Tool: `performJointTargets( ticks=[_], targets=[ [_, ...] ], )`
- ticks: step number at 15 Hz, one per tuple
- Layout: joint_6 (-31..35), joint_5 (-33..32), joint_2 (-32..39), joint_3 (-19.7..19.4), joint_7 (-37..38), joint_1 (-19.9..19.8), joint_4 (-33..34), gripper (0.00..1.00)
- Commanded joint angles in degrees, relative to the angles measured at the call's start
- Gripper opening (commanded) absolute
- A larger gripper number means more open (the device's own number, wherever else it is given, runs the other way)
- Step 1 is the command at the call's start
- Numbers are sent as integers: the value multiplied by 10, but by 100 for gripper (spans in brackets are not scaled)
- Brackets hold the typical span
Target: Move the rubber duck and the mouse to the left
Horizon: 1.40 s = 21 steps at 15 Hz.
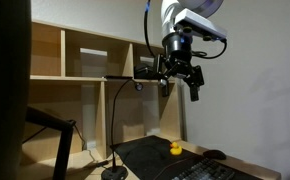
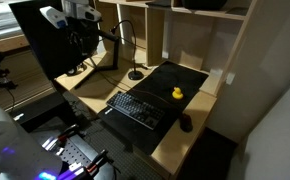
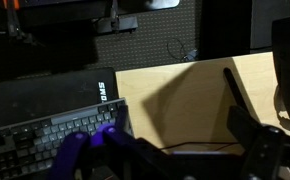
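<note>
The rubber duck (image 1: pixel 175 149) is a tiny yellow toy on a black desk mat, and it also shows in an exterior view (image 2: pixel 178 94). The mouse (image 2: pixel 185 124) is small and black and lies on the wooden desk near the right end of the keyboard; it shows faintly in an exterior view (image 1: pixel 215 154). My gripper (image 1: pixel 180 78) hangs high above the desk, well apart from both, with its fingers spread and nothing between them. In the wrist view the gripper (image 3: pixel 170 145) frames bare desk wood. Duck and mouse are out of the wrist view.
A dark keyboard (image 2: pixel 137 108) lies at the front of the mat and shows in the wrist view (image 3: pixel 45 135). A gooseneck lamp with a round black base (image 2: pixel 135 74) stands at the mat's far corner. Wooden shelves (image 1: pixel 85 60) rise behind the desk.
</note>
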Motion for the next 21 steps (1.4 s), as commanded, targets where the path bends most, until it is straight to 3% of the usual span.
performJointTargets(
  ticks=[1,6,8,9,10,14,16,19,21],
  targets=[
    [47,-17,2,15,15,-15,-13,100],
    [242,-84,85,-36,51,-91,-21,100],
    [307,-90,156,-60,70,-115,16,100],
    [313,-93,184,-74,82,-128,38,100],
    [293,-85,122,-64,59,-108,-7,100],
    [298,-86,139,-70,56,-110,2,100],
    [360,-120,210,-70,144,-131,24,100],
    [430,-109,294,-106,184,-149,63,100],
    [442,-80,345,-133,200,-155,105,100]
  ],
)
